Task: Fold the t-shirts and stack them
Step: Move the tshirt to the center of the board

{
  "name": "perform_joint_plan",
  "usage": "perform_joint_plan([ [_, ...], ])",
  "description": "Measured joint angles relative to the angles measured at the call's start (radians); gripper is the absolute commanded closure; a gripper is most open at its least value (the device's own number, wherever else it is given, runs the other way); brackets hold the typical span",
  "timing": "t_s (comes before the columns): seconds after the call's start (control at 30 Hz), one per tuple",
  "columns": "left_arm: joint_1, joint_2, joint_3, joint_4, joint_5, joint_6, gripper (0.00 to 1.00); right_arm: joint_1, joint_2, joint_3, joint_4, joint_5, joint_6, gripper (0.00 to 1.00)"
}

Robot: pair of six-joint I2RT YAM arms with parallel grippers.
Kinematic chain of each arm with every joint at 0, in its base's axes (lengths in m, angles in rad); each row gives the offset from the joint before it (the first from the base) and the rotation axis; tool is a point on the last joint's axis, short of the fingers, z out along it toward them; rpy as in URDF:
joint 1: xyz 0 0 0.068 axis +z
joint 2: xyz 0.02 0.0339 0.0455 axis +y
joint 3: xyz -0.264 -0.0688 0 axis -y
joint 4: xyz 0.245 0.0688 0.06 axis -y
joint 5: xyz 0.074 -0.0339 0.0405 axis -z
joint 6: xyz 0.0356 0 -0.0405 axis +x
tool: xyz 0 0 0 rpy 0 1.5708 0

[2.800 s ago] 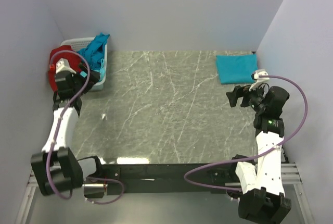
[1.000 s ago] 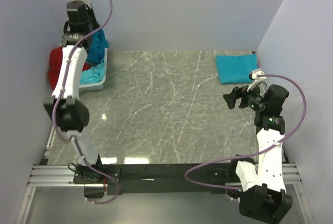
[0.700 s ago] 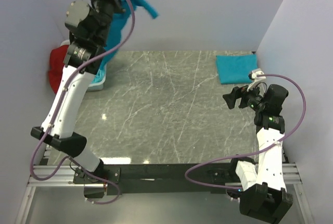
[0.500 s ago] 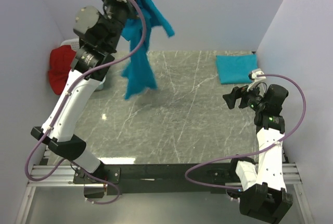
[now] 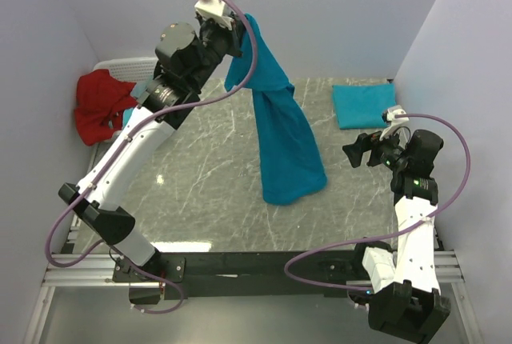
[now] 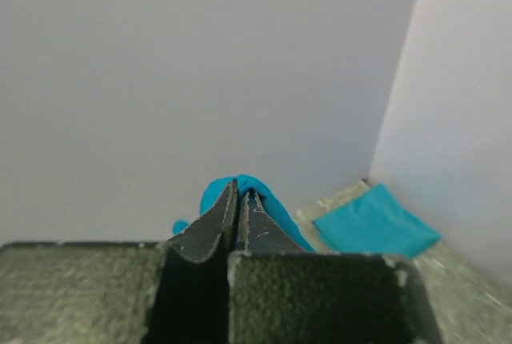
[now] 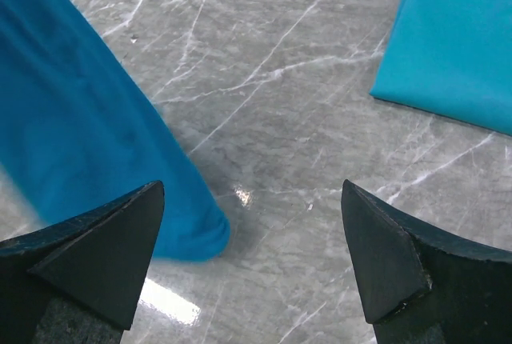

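Left gripper (image 6: 240,194): raised high at the back, jaws clamped together on the top of the hanging t-shirt (image 5: 284,140). In the wrist view only a small bulge of cloth shows past the fingertips.
Hanging t-shirt: drapes down over the middle of the table (image 5: 200,176); contact between hem and marble cannot be determined.
Folded t-shirt (image 5: 363,105): lies flat at the table's far right corner.
Right gripper (image 7: 252,192): jaws spread wide, nothing between them; hovers near the folded t-shirt.
Basket (image 5: 132,65): far left, largely hidden by the left arm and a red cloth (image 5: 98,106).
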Motion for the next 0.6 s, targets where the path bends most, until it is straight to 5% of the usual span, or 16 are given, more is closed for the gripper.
perform_joint_plan([
  [0.1,-0.002,0.013,-0.016,0.005,0.067,-0.036,0.97,0.000,0.001,0.000,0.000,0.001,-0.003,0.03],
  [0.17,-0.002,0.012,-0.063,0.012,0.116,-0.055,0.75,0.000,0.003,0.000,0.000,0.003,-0.003,0.03],
  [0.2,-0.002,0.012,-0.098,0.019,0.137,-0.061,0.47,0.000,0.003,0.000,0.000,0.003,-0.003,0.03],
  [0.3,-0.001,0.016,-0.225,0.021,0.145,-0.089,0.22,0.000,0.005,0.000,-0.002,0.003,-0.007,0.03],
  [0.6,0.169,-0.016,-0.502,-0.081,0.134,-0.170,0.15,0.002,0.064,0.006,-0.078,-0.111,-0.106,0.04],
])
